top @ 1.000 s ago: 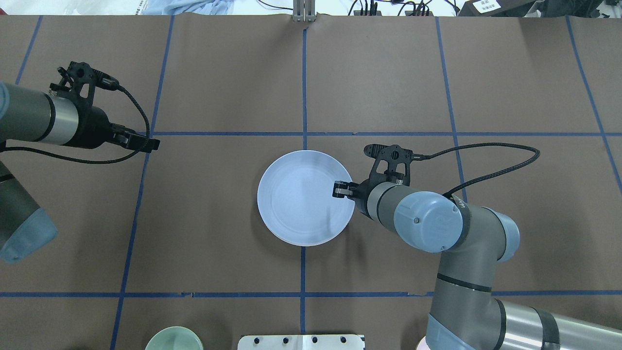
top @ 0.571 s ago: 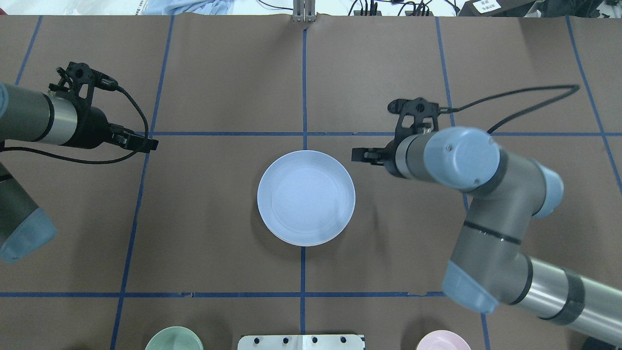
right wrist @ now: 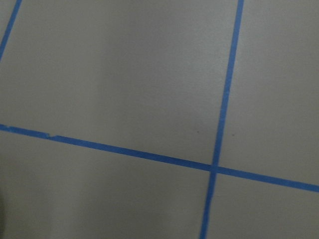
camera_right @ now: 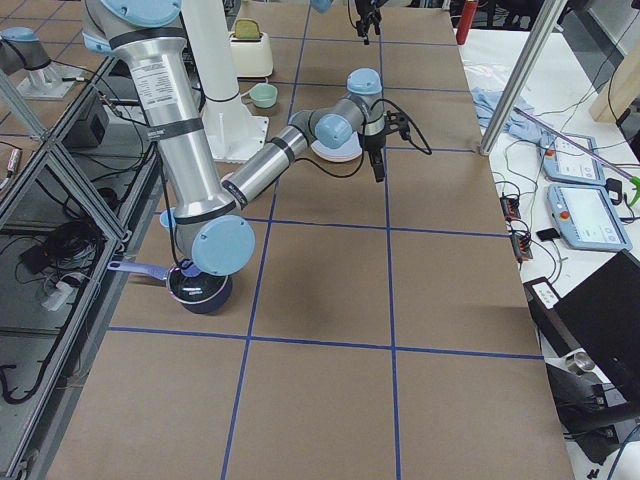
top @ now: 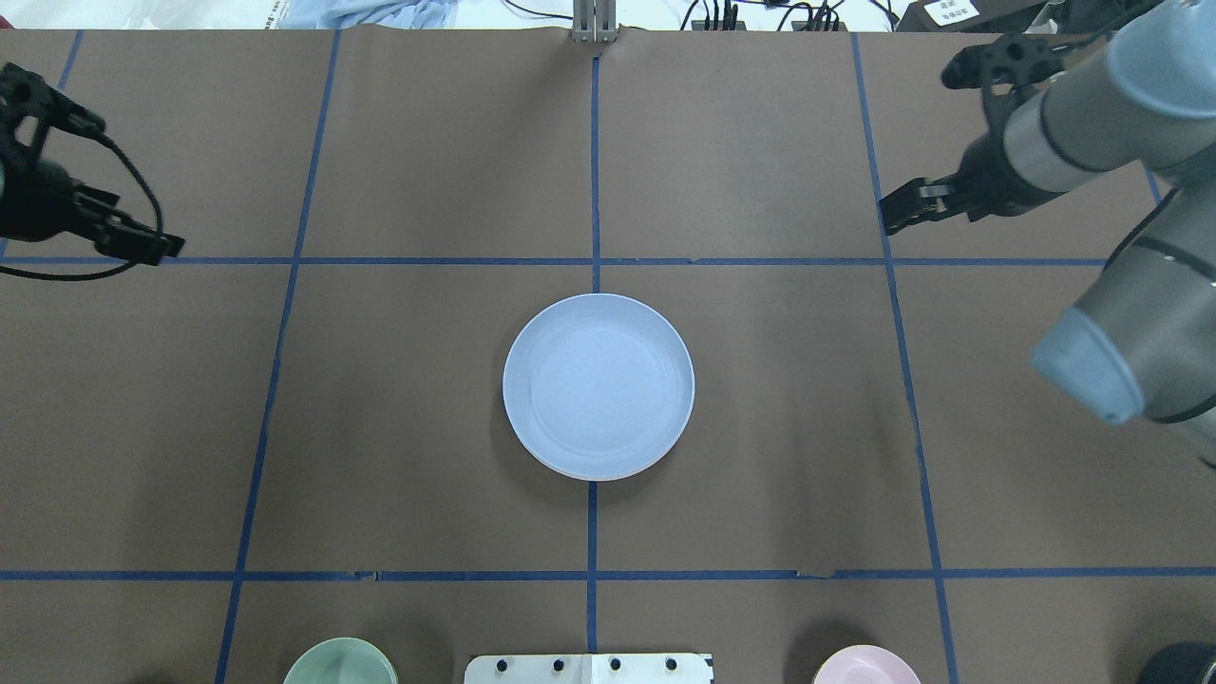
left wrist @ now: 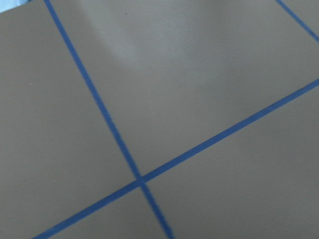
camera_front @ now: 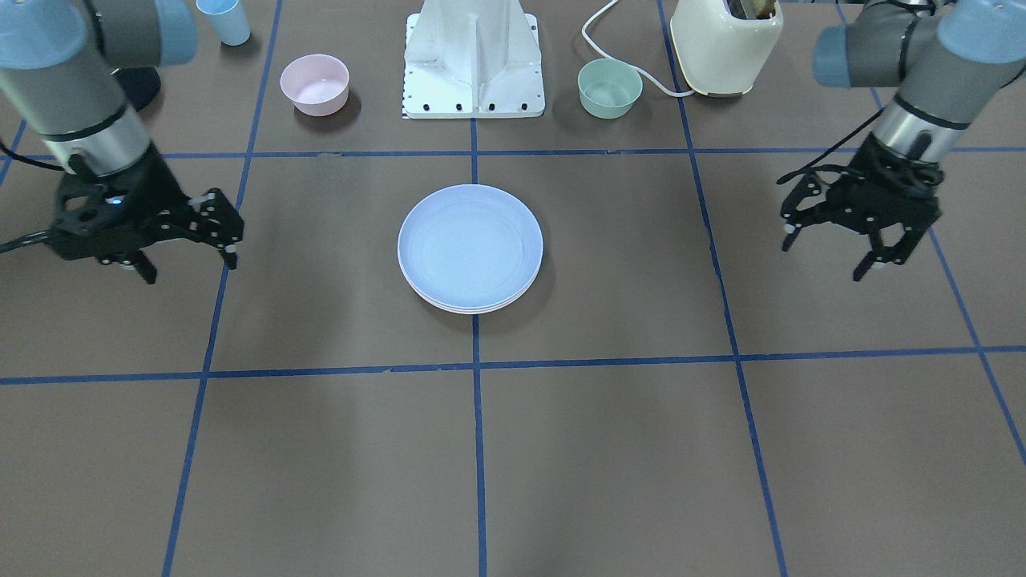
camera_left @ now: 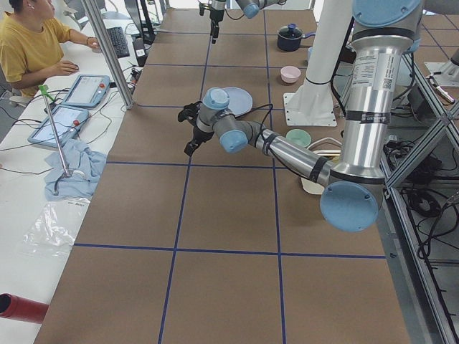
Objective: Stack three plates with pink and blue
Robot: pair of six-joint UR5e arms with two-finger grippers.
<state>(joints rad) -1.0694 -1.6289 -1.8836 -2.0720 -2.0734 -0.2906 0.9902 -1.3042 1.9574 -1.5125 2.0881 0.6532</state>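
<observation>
- Brown table (top: 427, 142), marked into squares with blue tape; inspected from the robot's left across to its right.
- Left gripper (camera_front: 830, 255): fingers spread wide, nothing between them, touching nothing. It hangs above the table near a tape crossing, well apart from the plates. Its wrist camera shows brown surface, tape lines and a pale blue-white patch in the top left corner.
- Three plates: stacked at the table's centre, on the middle tape line. The blue plate (top: 598, 385) lies on top. In the front-facing view, pale rims (camera_front: 473, 308) of the plates beneath it show under its near edge; their colours cannot be told apart. No gripper touches the stack.
- Right gripper (camera_front: 191, 264): fingers likewise spread, empty, clear of the surface and well apart from the stack.
- Along the robot's edge: mint-green bowl (camera_front: 609, 87), cream appliance (camera_front: 725, 44), pink bowl (camera_front: 314, 83).
- Writing: a white label (top: 950, 11) at the far right corner carries print too small to read. No brand is legible anywhere.
</observation>
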